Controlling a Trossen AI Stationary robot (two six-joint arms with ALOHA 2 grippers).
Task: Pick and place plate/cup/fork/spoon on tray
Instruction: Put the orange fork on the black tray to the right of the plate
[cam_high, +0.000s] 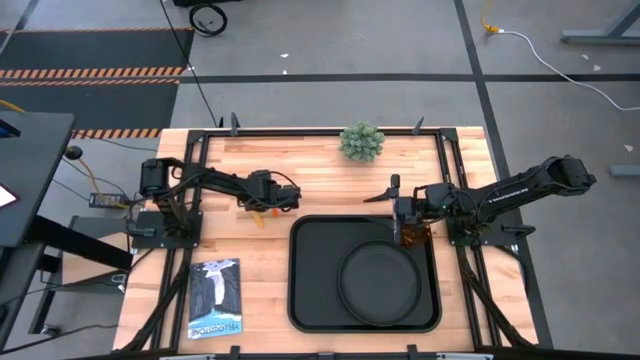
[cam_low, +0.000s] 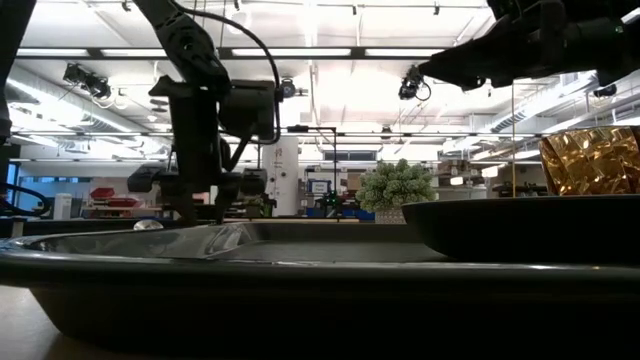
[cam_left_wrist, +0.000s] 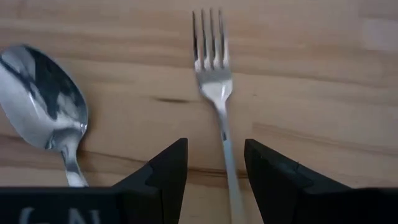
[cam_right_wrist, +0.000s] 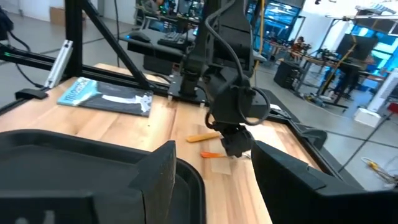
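Observation:
The fork (cam_left_wrist: 214, 74) and the spoon (cam_left_wrist: 46, 99) lie flat on the wooden table, left of the tray (cam_high: 310, 300). Their orange handles show in the high view (cam_high: 258, 212). My left gripper (cam_left_wrist: 216, 168) points down over the fork, open, with one finger on each side of its neck and touching neither side. The black plate (cam_high: 380, 280) lies in the tray. The amber cup (cam_high: 415, 236) stands in the tray's far right corner. My right gripper (cam_right_wrist: 214, 174) is open and empty, held high over the table and pointing nearly level.
A small potted plant (cam_high: 361, 141) stands at the table's far edge. A blue booklet (cam_high: 216, 297) lies near the front left. Black frame rails run along the table's left and right sides. The tray's left third is bare.

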